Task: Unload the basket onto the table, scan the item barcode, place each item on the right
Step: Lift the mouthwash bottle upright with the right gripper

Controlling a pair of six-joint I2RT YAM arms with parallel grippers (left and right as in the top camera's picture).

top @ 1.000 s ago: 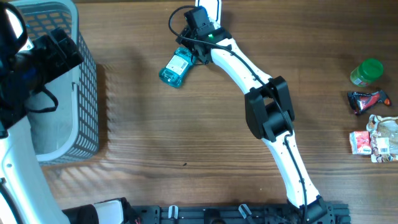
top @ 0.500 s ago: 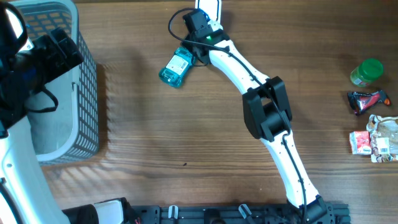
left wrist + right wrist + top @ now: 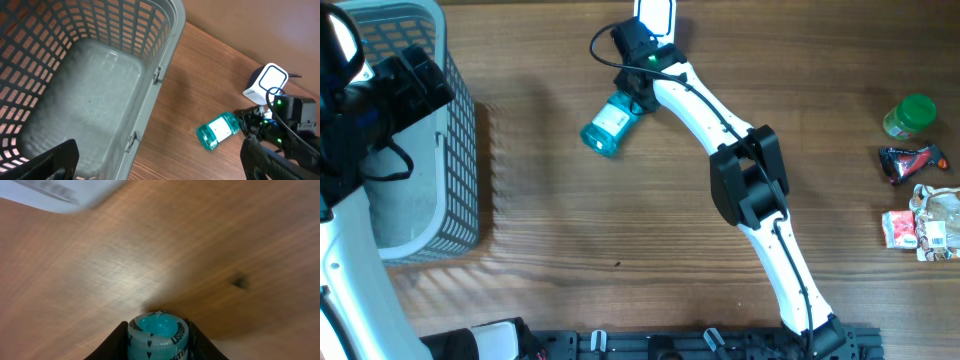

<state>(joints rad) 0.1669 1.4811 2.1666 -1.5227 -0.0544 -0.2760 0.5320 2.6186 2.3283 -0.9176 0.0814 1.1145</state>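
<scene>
At the far left a grey slotted basket (image 3: 460,140) stands on the wooden table (image 3: 620,220). The left arm hangs over the basket, and in the left wrist view the left fingers (image 3: 160,152) are spread as wide as they go, with nothing between them.

To the right of the basket, well apart from it, the teal bottle (image 3: 605,128) lies on its side on the table. Its white label faces up, its base points toward the near left, and its cap end points toward the far right. The right arm reaches across the table from the near edge, and the right fingers (image 3: 638,98) sit at that cap end. From the right wrist camera, the dark fingers press in on both sides of the teal cap (image 3: 157,332), closed onto it.

Just beyond the bottle, at the far edge of the table, stands the white barcode scanner (image 3: 655,12).

Along the right edge, well away from all this, are a green-lidded jar (image 3: 910,115), a dark wrapper (image 3: 910,160) and a pile of snack packets (image 3: 925,225).
</scene>
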